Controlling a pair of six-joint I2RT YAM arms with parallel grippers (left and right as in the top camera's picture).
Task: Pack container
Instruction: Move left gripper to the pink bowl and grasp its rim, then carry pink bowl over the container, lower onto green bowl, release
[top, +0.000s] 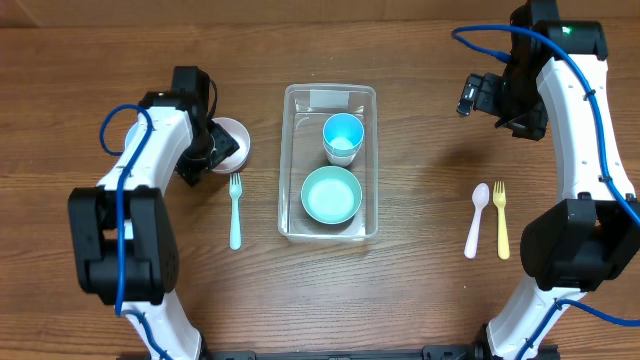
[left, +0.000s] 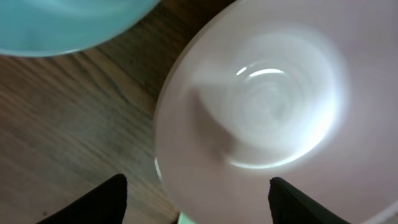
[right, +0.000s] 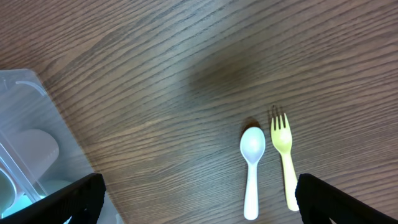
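The clear container (top: 289, 165) stands mid-table and holds a teal cup (top: 343, 137) and a teal bowl (top: 331, 195). Its corner shows in the right wrist view (right: 28, 112). My left gripper (top: 205, 150) is open at a white bowl (top: 232, 143). In the left wrist view the jaws (left: 196, 202) straddle the near rim of the bowl (left: 273, 106), one finger over the table and one over the bowl. My right gripper (top: 478, 95) is open and empty, raised at the far right; its jaws (right: 199, 199) hang over bare wood.
A teal fork (top: 235, 210) lies just in front of the white bowl, left of the container. A white spoon (top: 477, 218) (right: 252, 168) and a yellow fork (top: 500, 218) (right: 283, 155) lie side by side at the right. A blurred teal curved shape (left: 62, 25) fills the left wrist view's top left.
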